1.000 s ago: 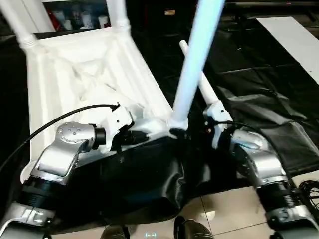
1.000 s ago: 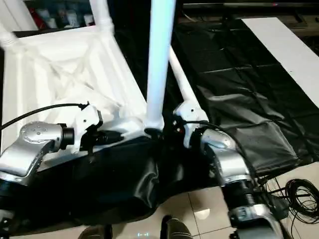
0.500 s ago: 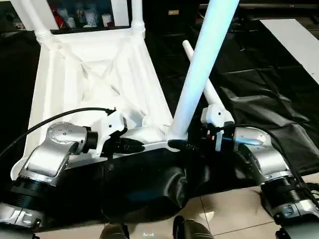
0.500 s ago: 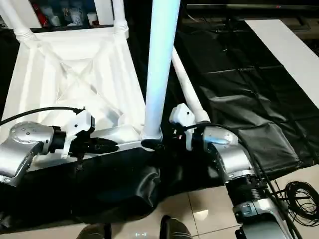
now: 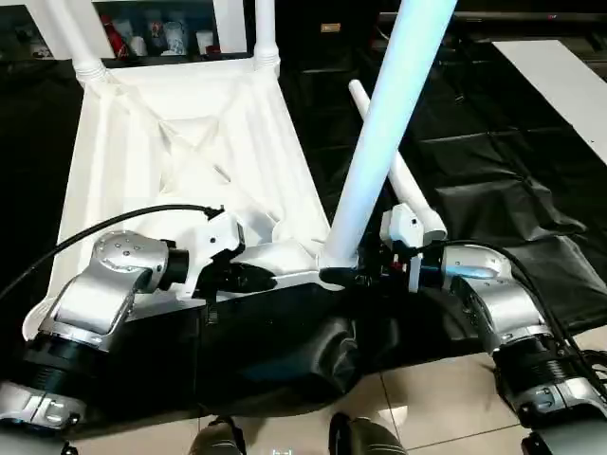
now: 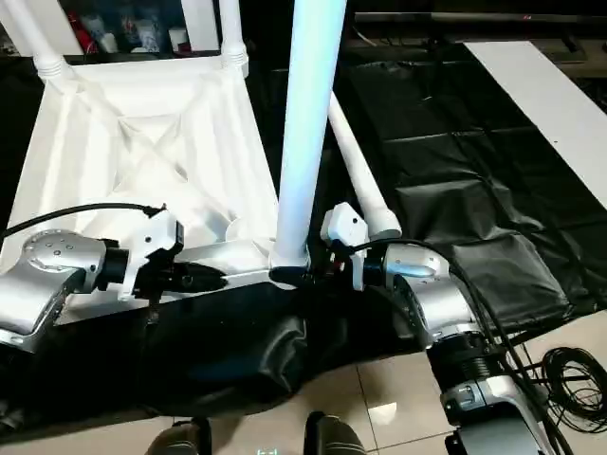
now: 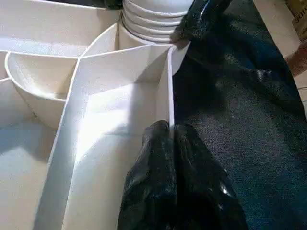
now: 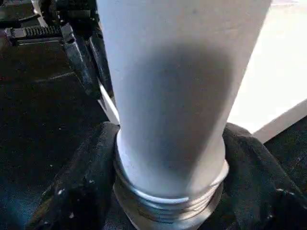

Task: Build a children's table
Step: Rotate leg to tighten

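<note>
Right wrist view: right tool (image 8: pixel 168 191) clasps smooth tapered leg (image 8: pixel 177 86) at its threaded base | left tool (image 7: pixel 172 139) pinches ribbed white tabletop (image 5: pixel 180 152) edge wall

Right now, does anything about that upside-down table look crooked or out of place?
Yes. The near leg leans instead of standing straight like the two far legs, and threads show bare at its base, so it seems not fully seated. A fourth leg lies loose on the black sheet beside the tabletop.

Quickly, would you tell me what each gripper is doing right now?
Left gripper: shut on the tabletop rim.
Right gripper: closed around the upright leg base.
</note>
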